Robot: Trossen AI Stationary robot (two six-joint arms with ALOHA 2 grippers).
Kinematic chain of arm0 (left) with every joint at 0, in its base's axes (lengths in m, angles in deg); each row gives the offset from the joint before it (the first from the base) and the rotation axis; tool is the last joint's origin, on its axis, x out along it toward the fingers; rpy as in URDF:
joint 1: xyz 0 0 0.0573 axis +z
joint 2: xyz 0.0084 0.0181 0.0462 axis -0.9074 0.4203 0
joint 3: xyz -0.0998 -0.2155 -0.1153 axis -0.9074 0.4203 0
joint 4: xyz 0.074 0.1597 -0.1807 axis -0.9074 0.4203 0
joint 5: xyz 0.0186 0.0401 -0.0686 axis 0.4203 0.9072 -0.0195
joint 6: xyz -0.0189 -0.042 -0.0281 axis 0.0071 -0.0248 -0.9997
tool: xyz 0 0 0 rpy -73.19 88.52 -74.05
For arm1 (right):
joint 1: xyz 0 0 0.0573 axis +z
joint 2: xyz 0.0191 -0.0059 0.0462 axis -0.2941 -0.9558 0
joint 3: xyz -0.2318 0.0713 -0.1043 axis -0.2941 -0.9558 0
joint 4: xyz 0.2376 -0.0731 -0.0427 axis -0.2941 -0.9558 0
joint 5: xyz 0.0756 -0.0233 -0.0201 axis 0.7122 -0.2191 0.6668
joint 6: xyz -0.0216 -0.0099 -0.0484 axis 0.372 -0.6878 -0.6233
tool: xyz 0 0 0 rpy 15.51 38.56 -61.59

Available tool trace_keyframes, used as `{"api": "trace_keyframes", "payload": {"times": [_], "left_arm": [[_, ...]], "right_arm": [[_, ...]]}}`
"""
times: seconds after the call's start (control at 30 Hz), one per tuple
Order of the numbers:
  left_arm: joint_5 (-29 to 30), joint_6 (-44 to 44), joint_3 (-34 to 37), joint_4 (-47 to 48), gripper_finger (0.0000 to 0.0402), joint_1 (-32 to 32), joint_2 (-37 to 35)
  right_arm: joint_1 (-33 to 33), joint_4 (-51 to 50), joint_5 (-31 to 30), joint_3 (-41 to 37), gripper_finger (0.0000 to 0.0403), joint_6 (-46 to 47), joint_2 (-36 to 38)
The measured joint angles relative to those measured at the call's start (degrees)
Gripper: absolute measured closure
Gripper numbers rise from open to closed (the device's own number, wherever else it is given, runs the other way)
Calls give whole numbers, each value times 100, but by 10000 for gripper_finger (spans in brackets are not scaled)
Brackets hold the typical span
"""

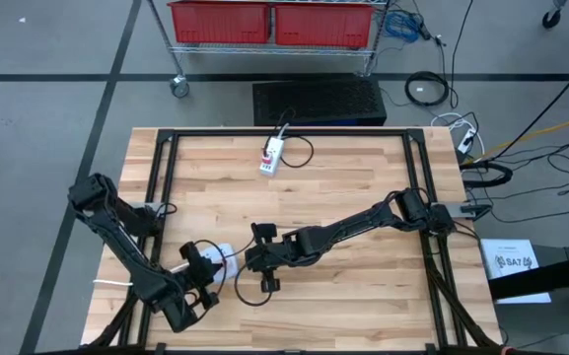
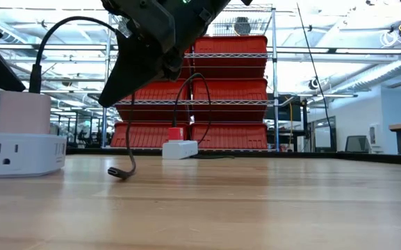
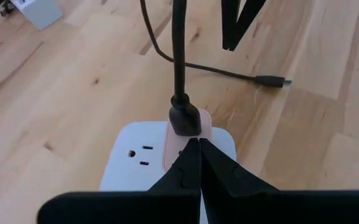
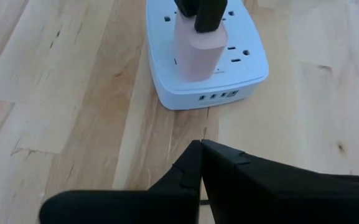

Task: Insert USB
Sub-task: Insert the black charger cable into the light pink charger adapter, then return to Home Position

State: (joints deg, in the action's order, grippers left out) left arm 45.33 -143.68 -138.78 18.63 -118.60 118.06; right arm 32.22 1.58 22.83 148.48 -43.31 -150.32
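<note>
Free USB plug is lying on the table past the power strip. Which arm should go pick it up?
Probably the right. The right gripper hangs nearest the loose USB plug, fingers shut and empty. The left gripper sits shut at the pink adapter on the power strip.

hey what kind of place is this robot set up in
Probably a lab or warehouse-style workshop: metal shelving stacked with red bins, a butcher-block table, cables strewn on the grey floor, and exposed ceiling ducts.
</note>
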Motion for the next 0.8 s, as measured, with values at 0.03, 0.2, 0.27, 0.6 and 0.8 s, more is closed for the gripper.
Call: {"api": "trace_keyframes", "payload": {"times": [0.03,0.2,0.27,0.6,0.8], "left_arm": [[-1,-2,0,-2,400,0,15],[2,-2,-89,123,400,-1,2],[-38,-2,-173,318,400,-38,-48],[482,57,-251,529,400,-531,-854],[1218,460,-178,630,400,-865,-1561]], "right_arm": [[0,0,0,0,403,0,0],[0,0,0,0,403,-17,0],[0,-4,8,0,403,-54,12],[78,-317,173,0,403,-493,432],[186,-741,178,0,403,-1127,818]]}}
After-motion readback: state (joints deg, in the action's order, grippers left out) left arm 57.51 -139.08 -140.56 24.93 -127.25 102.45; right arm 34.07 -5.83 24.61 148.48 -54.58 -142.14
